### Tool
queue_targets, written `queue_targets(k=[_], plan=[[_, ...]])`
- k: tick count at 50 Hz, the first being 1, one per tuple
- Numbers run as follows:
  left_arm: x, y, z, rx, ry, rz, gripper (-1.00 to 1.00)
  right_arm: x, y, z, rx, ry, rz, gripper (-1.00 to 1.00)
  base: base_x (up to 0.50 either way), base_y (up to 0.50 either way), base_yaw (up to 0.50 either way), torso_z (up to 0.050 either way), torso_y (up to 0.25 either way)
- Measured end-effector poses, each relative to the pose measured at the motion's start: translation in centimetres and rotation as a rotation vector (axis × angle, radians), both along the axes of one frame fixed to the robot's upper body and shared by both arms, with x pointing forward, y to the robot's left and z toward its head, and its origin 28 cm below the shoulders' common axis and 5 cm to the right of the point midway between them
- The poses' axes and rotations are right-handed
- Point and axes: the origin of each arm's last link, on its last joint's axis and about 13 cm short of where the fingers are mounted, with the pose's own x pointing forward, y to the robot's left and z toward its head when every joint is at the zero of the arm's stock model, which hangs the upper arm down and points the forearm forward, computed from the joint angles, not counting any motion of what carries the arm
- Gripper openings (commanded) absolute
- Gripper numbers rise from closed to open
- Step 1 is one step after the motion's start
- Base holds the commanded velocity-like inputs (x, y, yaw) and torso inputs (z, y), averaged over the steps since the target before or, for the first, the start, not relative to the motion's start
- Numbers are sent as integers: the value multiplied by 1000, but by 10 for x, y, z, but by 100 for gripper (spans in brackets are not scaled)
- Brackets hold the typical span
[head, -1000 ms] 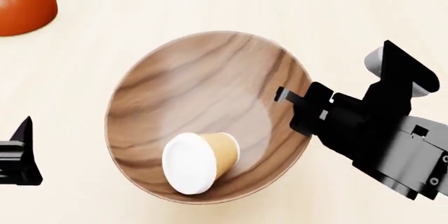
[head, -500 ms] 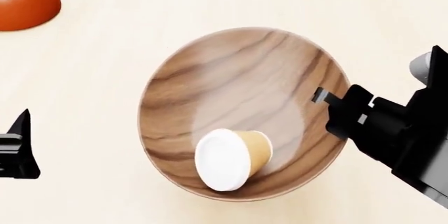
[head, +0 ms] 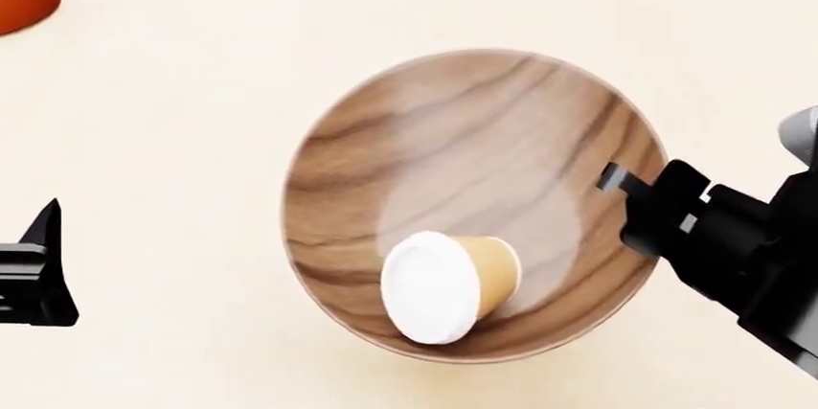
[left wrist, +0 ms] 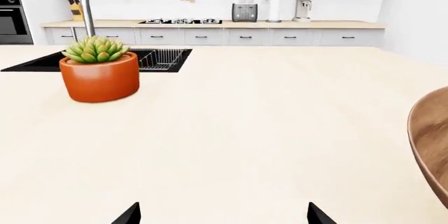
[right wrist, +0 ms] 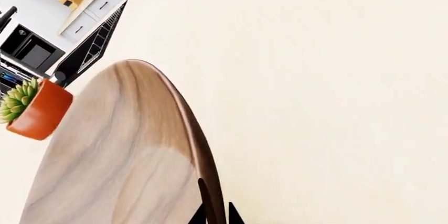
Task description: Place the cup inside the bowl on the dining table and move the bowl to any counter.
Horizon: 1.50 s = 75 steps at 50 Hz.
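In the left wrist view, the left gripper (left wrist: 222, 214) shows only two dark fingertips spread wide apart with nothing between them, over the pale dining table (left wrist: 245, 129); an orange plant pot (left wrist: 98, 75) stands farther off to the left, the bowl (left wrist: 430, 145) edges in at the right, and the counter (left wrist: 210, 24) runs along the far wall. In the head view, the bowl is held up off the table with the cup (head: 450, 284) lying on its side inside, at the near part, white lid toward the camera. The right gripper (head: 624, 185) meets the bowl's right rim. In the right wrist view, the two fingertips straddle that thin rim, one on each side, apparently pinched on it. The wooden bowl looks stiff and fairly heavy, so a rim pinch should hold only if kept level; the loose, light cup would likely roll if tilted.
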Motion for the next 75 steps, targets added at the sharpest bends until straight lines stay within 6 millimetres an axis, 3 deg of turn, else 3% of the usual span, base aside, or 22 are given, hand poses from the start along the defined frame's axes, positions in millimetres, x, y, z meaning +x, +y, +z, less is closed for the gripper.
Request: queue_targets(k=[75], plan=[[-1, -1, 1, -8, -5, 0, 100, -7, -12, -10, 44, -3, -43, -100, -32, -500, 0, 0, 0]])
